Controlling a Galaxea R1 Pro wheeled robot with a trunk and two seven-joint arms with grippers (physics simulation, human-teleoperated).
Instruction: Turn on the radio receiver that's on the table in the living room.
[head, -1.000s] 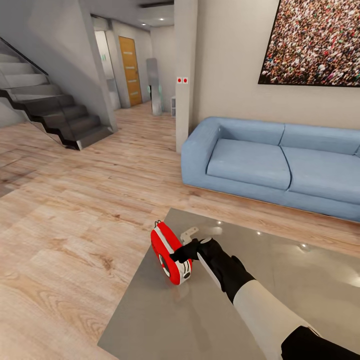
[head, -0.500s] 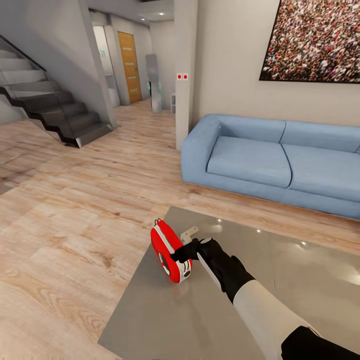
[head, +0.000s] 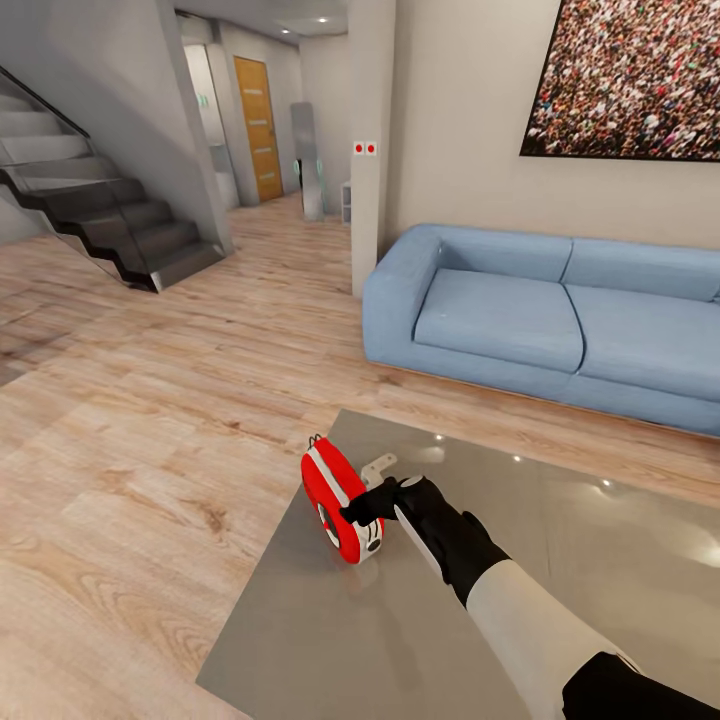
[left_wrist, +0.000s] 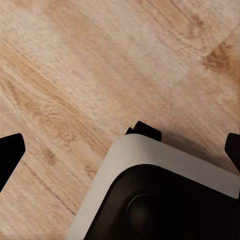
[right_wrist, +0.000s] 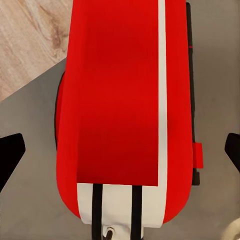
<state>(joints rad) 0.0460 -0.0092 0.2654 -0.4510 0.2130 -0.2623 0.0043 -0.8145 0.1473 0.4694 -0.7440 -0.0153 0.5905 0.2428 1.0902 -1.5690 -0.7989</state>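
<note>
The red radio receiver (head: 338, 503) with white trim stands on edge near the left corner of the glossy grey table (head: 450, 620). My right gripper (head: 368, 492) reaches it from the right, one dark finger near its face. In the right wrist view the radio receiver (right_wrist: 125, 100) lies between the fingertips (right_wrist: 10, 160), which stand wide apart, so the gripper (right_wrist: 120, 155) is open and is not clamped on it. My left gripper (left_wrist: 120, 150) is open too, hanging over the wood floor (left_wrist: 75, 65).
A blue sofa (head: 540, 320) stands behind the table under a crowd picture (head: 630, 80). Dark stairs (head: 110, 215) rise at the far left, with a hallway and wooden door (head: 258, 130) beyond. A white and black part of my own body (left_wrist: 165, 200) lies below the left gripper.
The whole picture has shifted slightly, so the camera has moved. The radio receiver and my right arm hold the same pose on the table.
</note>
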